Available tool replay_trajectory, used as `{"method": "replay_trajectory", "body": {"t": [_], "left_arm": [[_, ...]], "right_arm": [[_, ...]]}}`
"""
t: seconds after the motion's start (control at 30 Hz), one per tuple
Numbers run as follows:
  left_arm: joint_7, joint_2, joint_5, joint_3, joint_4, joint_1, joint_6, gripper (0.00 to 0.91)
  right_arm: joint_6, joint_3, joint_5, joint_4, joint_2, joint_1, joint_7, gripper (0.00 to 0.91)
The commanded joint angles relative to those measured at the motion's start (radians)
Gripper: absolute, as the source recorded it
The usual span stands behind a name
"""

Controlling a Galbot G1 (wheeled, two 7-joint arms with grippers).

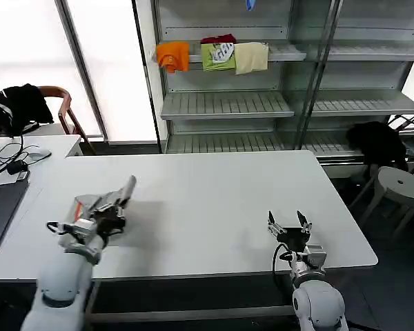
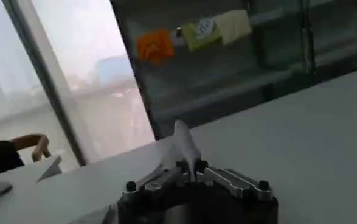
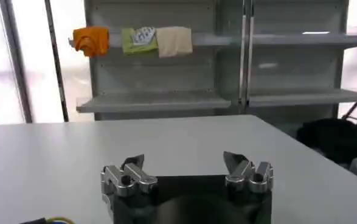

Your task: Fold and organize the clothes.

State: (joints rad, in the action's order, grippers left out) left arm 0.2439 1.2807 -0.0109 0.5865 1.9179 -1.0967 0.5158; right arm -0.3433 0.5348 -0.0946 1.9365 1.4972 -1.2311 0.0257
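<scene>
Some clothes are in view on the shelf; the white table lies bare in front of me. Over the table's left part, my left gripper is shut, its pale fingers pressed together to a point with a grey cloth between them. Near the table's front edge on the right, my right gripper stands open, its two fingertips wide apart above the bare tabletop, holding nothing.
Behind the table stands a metal shelf rack with orange, green and cream folded cloths. A laptop and cables lie at the far left. A chair with a black garment stands back left, a stool to the right.
</scene>
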Motion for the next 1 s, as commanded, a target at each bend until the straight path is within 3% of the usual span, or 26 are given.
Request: {"method": "replay_trajectory", "body": {"t": [0.03,0.17,0.2,0.23,0.5,0.73,0.8,0.93,1.0], "left_arm": [[-0.183,0.253,0.006,-0.341,-0.091,0.099,-0.004,0.01],[-0.211,0.299,0.012,-0.391,-0.164,0.139,-0.018,0.01],[-0.216,0.313,0.026,-0.412,-0.181,0.146,-0.017,0.222],[-0.215,0.317,0.03,-0.418,-0.187,0.149,-0.018,0.907],[-0.242,0.321,-0.008,-0.437,-0.114,0.134,-0.014,0.907],[-0.255,0.307,-0.058,-0.431,-0.028,0.119,0.007,0.907],[-0.256,0.298,-0.074,-0.419,-0.001,0.112,0.012,0.907],[-0.253,0.246,-0.102,-0.349,0.047,0.096,0.017,0.907],[-0.249,0.206,-0.116,-0.299,0.056,0.088,0.017,0.907]], "right_arm": [[-0.001,-0.002,0.0,0.004,0.001,-0.001,0.0,0.907],[-0.005,-0.006,0.002,0.007,0.002,0.003,0.0,0.907],[-0.006,-0.007,0.005,0.009,0.004,0.003,0.0,0.907],[-0.006,-0.009,0.007,0.01,0.005,0.004,0.0,0.907],[-0.02,-0.049,0.025,0.025,0.017,0.021,-0.01,0.907],[-0.051,-0.129,0.036,-0.008,0.084,0.082,-0.025,0.907],[-0.079,-0.162,-0.019,-0.017,0.099,0.105,-0.035,0.907],[-0.231,-0.198,-0.196,-0.058,0.14,0.163,-0.051,0.907],[-0.236,-0.212,-0.229,-0.095,0.157,0.181,-0.07,0.907]]}}
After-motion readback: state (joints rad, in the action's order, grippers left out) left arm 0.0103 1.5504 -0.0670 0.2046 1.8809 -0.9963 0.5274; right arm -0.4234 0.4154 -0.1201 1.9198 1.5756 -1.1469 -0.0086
